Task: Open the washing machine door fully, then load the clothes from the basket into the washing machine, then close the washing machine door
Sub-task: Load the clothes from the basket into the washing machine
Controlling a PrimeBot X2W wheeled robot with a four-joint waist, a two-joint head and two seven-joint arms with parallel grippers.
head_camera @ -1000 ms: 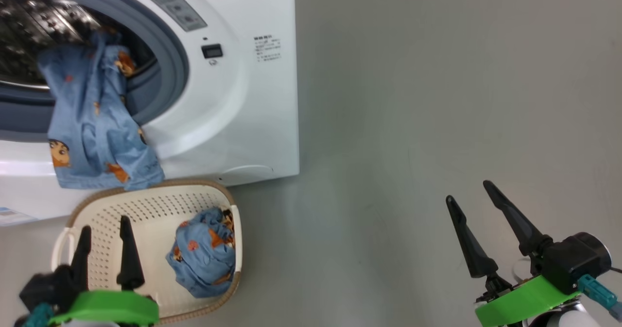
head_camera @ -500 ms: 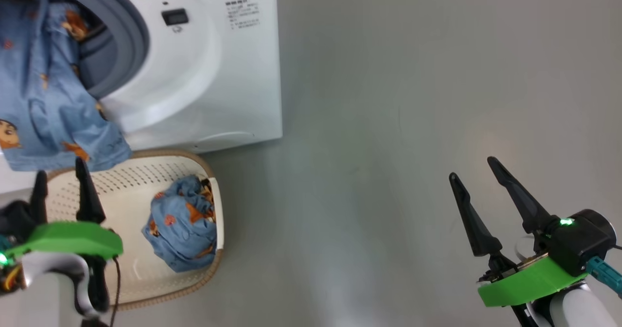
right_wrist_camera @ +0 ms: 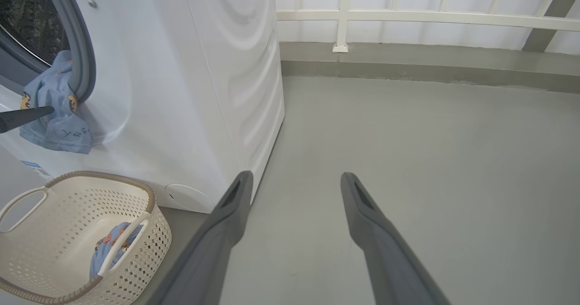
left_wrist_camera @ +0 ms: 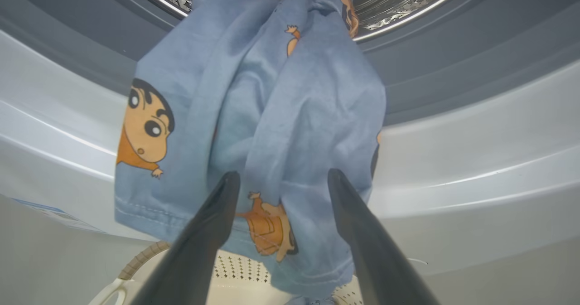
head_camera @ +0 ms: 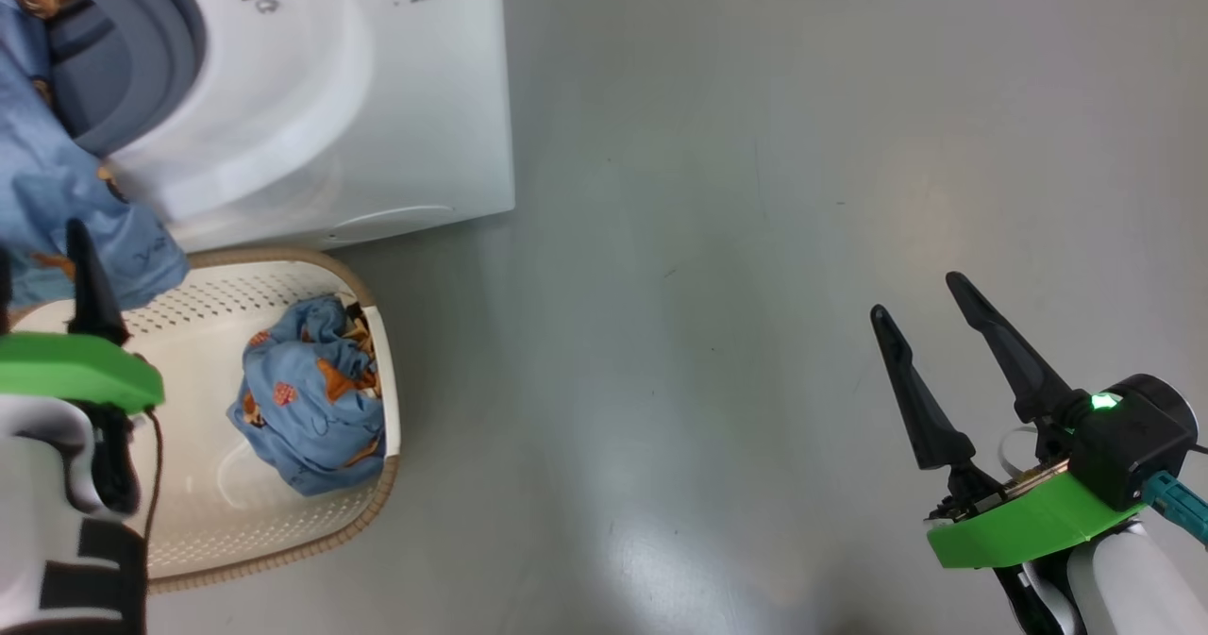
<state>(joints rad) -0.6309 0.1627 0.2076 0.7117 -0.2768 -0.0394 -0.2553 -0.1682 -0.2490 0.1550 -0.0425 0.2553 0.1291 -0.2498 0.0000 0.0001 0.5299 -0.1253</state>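
Both sets of fingers are seen spread, nothing held: right gripper (head_camera: 917, 295) over bare floor (head_camera: 755, 239), left gripper (left_wrist_camera: 283, 174) just short of a hanging cartoon-print garment (left_wrist_camera: 272, 114). One blue clothes bundle (head_camera: 307, 399) is lodged at the right end of the basket (head_camera: 283, 286). Beyond it, that garment is draped out of the washing machine (head_camera: 377, 97) drum (left_wrist_camera: 408, 1) over the grey gasket (left_wrist_camera: 453, 69).

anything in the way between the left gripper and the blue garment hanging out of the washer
Nothing visible does. The left gripper stands open, its fingers pointing straight at the hanging garment, which drapes over the washing machine lip with no object in front of it.
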